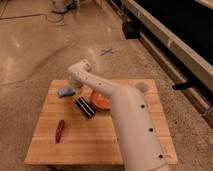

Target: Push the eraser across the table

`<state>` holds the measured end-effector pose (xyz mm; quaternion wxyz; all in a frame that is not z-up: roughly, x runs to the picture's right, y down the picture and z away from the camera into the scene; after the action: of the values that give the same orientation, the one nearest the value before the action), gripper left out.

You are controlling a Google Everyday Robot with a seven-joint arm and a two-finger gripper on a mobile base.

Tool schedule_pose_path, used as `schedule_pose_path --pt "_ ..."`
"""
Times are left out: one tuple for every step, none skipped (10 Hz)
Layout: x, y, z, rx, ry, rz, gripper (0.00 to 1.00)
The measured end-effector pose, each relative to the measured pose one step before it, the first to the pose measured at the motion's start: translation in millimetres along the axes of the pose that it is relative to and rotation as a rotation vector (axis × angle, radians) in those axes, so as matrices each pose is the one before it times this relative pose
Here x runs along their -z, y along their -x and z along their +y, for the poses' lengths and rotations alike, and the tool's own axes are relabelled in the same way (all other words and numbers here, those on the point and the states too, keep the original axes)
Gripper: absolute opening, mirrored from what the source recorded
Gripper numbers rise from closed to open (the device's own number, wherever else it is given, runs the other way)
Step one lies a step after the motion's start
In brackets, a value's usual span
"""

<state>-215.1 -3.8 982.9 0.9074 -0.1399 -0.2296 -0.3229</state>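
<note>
The eraser [85, 107], a small black block with a pale stripe, lies slanted near the middle of the light-wood table [95, 145]. My white arm reaches from the lower right across the table, its bent end at the back left. The gripper [77, 87] hangs down there, just behind the eraser's far end, between the pale blue pad [65, 91] and the orange bowl [99, 99]. It is mostly hidden by the arm.
A red pen-like stick [59, 130] lies on the table's left front part. The arm covers part of the table's right half. Speckled floor surrounds the table, with a dark wall rail [170, 40] at the right.
</note>
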Motion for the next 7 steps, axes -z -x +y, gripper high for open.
schedule_pose_path --pt "0.13 -1.0 2.48 -0.00402 0.00548 -0.00262 0.65" --pt "-0.27 0.94 4.12 -0.00081 0.00685 -0.00403 0.65" --pt "2.71 -0.38 7.04 -0.00763 0.00674 -0.00601 0.65" --pt "4.85 -0.92 10.08 -0.01773 0.00806 -0.01087 0.65" --pt "4.21 0.01 8.74 -0.01359 0.00666 -0.01013 0.65" --pt "3.17 2.12 6.58 -0.00688 0.00548 -0.00896 0.65" --pt "3.89 3.38 9.99 -0.00854 0.00957 -0.01133 0.65"
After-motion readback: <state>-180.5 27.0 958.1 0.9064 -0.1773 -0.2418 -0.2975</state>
